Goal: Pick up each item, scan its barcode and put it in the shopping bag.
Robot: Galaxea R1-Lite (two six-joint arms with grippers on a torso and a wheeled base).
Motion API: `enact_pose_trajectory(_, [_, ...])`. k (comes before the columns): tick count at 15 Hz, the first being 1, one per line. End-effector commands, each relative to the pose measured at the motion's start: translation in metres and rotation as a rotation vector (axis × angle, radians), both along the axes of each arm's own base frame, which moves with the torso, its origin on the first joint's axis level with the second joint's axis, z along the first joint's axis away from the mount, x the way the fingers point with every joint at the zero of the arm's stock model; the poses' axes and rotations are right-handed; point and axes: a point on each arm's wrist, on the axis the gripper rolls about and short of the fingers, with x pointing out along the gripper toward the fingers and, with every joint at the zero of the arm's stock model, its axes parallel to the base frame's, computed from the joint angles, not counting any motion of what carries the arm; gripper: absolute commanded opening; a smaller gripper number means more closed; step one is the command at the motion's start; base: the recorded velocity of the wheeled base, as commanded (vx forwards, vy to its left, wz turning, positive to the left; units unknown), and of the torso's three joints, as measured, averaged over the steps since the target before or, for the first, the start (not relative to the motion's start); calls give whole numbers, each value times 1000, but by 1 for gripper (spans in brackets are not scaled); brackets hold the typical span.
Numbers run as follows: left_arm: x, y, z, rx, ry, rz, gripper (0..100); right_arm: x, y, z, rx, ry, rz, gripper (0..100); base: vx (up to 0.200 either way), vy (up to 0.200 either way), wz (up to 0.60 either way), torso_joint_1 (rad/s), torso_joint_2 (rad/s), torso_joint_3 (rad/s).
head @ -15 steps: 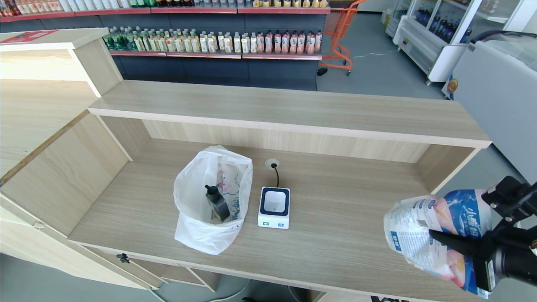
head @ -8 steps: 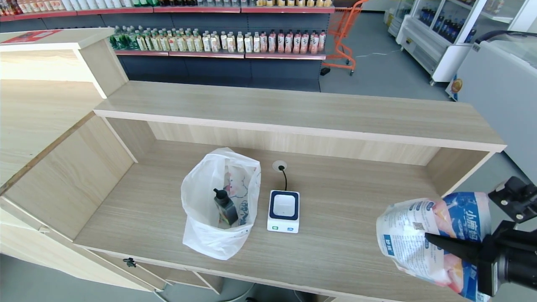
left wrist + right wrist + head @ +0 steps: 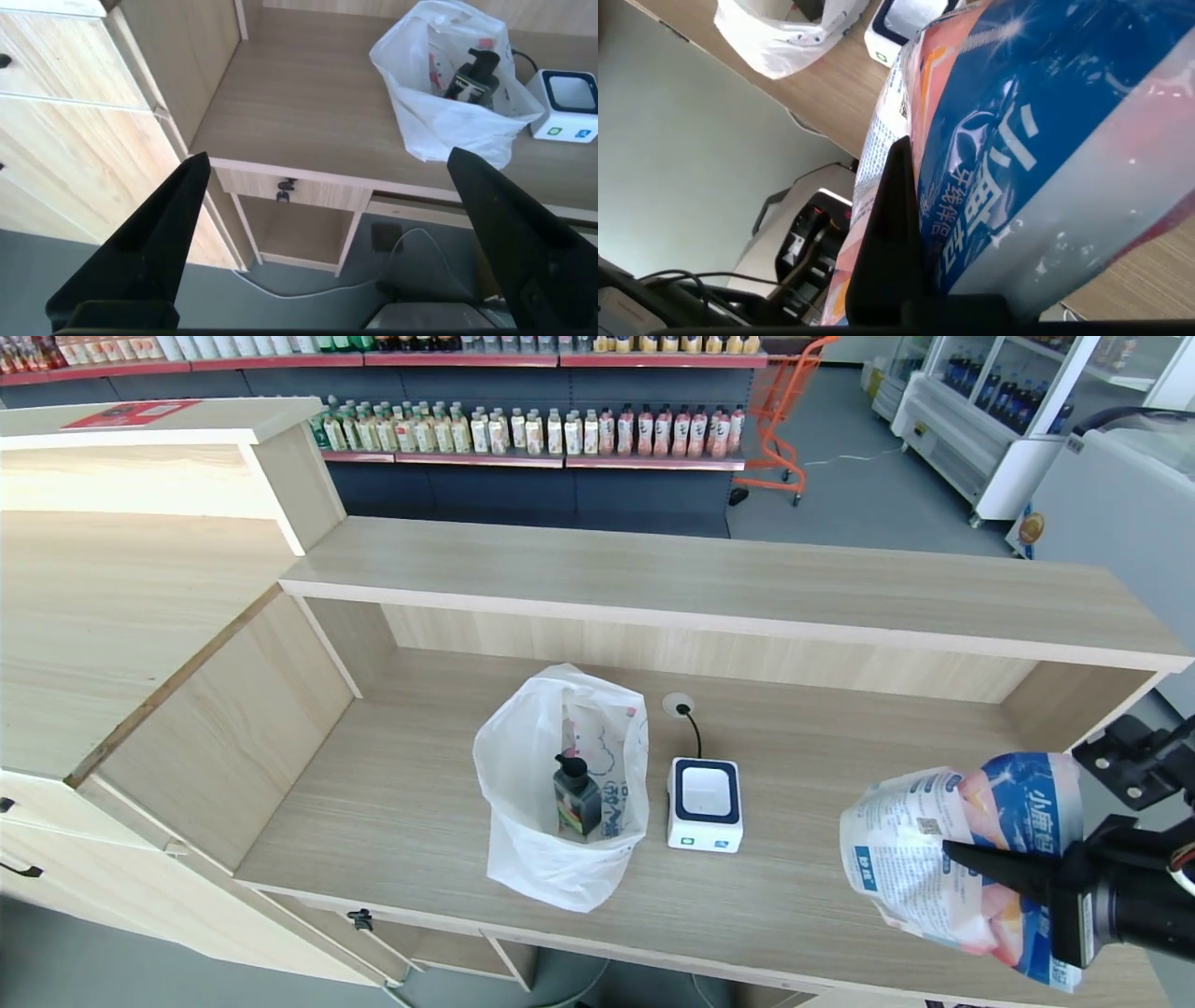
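Observation:
My right gripper [image 3: 973, 861] is shut on a blue, white and pink snack bag [image 3: 943, 840], held above the counter's right front part, to the right of the scanner. In the right wrist view a black finger [image 3: 892, 233] presses the snack bag [image 3: 1046, 168]. A white scanner [image 3: 706, 803] with a dark blue frame sits mid-counter. Left of it stands the white plastic shopping bag [image 3: 532, 803], mouth open, with a dark bottle [image 3: 576, 793] inside. My left gripper [image 3: 327, 243] is open, high in front of the counter's front edge, with the shopping bag [image 3: 439, 121] and scanner [image 3: 565, 107] beyond it.
The wooden counter [image 3: 803, 887] has a raised back ledge [image 3: 709, 579] and a side wall [image 3: 233, 728] on the left. The scanner's cable [image 3: 693, 733] runs into a hole behind it. Drawers [image 3: 84, 121] sit under the counter. Shelves of bottles [image 3: 523, 429] and freezers [image 3: 1102, 495] stand beyond.
The whole head picture has shifted to the right, so the camera has moved. The right gripper still holds the snack bag, which now stands nearer to the scanner.

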Motion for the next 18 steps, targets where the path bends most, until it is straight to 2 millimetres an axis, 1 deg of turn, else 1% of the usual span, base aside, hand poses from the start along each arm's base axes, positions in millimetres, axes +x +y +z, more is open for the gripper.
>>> enact_pose_trajectory(1, [0,0,0,1,0,1,100,15,-2,-2,-5,33,-21,0,0,0,0,0,0,0])
enact_pose_trajectory(4, [0,0,0,5,0,1,100,20,-1,-3,-6,39,-19,0,0,0,0,0,0,0])
enact_pose_trajectory(8, [0,0,0,16,0,1,100,30,0,-9,-9,47,-21,0,200,0,0,5,0,0])
enact_pose_trajectory(9, [0,0,0,19,0,1,100,37,-1,-13,-21,49,-24,0,200,0,0,-7,-2,2])
enact_pose_trajectory(11, [0,0,0,-1,0,1,100,47,-4,-21,-81,36,-17,0,0,0,0,0,0,0])
enact_pose_trajectory(13, [0,0,0,-2,0,1,100,64,-8,-30,-167,-15,7,0,0,0,0,0,0,0])
enact_pose_trajectory(15, [0,0,0,-2,0,1,100,70,-8,-36,-199,-33,31,0,0,0,0,0,0,0])
enact_pose_trajectory(17, [0,0,0,-2,0,1,100,75,-4,-43,-239,-40,111,0,0,0,0,0,0,0])
enact_pose_trajectory(18, [0,0,0,-2,0,1,100,77,-3,-48,-292,-53,161,0,0,0,0,0,0,0])
